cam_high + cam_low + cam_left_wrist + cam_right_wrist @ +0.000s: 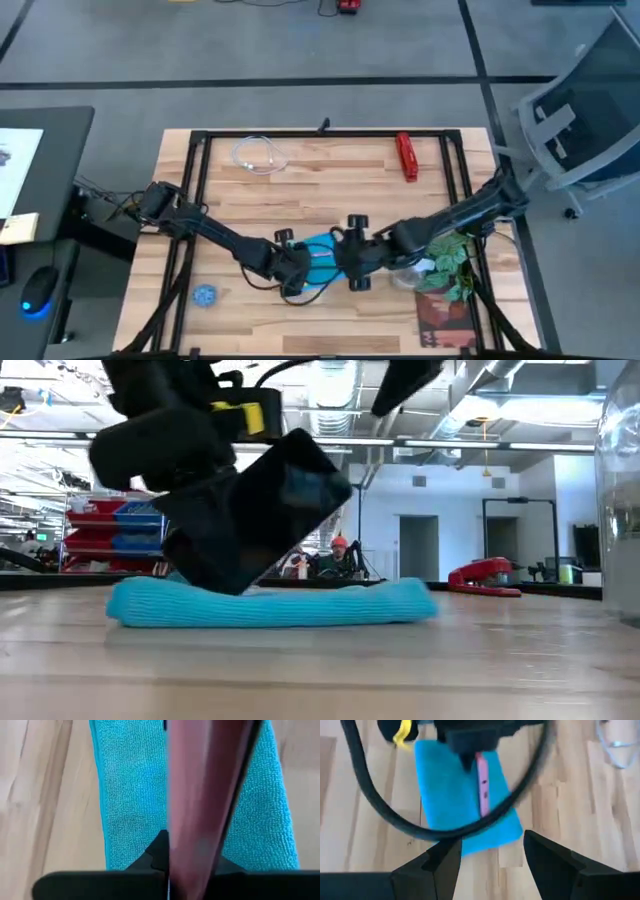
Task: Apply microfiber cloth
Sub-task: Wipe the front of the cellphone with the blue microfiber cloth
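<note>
Left gripper (297, 270) is clamping a black pink-edged smartphone (270, 510) tilted over the bright sky-blue microfiber cloth (275, 603); right gripper (490, 857), at the cloth's 3 o'clock, is hanging released.

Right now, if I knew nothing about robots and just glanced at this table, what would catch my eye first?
Probably the bright blue microfiber cloth lying flat near the table's front middle, where both dark arms meet. The left gripper holds a smartphone on edge, tilted, its lower end down on the cloth. The right gripper hovers open close beside it. Farther back lie a red stapler and a coiled clear cable.
</note>
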`<action>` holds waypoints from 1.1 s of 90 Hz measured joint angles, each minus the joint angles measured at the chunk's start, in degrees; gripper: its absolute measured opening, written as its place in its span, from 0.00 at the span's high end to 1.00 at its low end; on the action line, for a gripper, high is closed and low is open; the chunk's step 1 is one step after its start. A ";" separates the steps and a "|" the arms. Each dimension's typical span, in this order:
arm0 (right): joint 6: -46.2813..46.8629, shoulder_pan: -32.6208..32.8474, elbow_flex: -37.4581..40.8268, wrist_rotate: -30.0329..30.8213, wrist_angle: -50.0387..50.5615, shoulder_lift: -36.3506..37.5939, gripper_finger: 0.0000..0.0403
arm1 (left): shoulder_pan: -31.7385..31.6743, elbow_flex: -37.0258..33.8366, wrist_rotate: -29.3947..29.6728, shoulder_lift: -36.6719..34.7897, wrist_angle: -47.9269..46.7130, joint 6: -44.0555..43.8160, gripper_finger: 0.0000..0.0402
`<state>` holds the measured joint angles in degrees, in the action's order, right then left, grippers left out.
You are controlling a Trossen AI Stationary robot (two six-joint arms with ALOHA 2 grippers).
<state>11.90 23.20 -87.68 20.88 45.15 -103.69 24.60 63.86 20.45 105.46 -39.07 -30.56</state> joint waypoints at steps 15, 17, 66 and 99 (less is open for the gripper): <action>0.04 0.04 4.49 0.49 -8.00 -1.72 0.51 | 0.37 -3.59 -1.46 -4.62 -1.18 -2.51 0.98; 0.04 0.03 5.44 0.75 -10.41 -1.65 0.51 | 0.47 -4.07 -1.56 -5.25 -0.98 -2.63 0.98; -5.72 -5.39 17.62 -3.87 -42.88 -1.65 0.51 | 2.75 -5.53 -0.92 -8.61 3.10 -1.97 0.98; 2.38 -3.09 18.52 -4.37 -38.08 -3.39 0.51 | 7.04 -10.75 9.95 -15.65 13.37 -7.42 0.99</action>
<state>14.29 20.11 -69.16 16.52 7.06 -107.08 31.64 53.11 30.40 89.81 -25.70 -37.98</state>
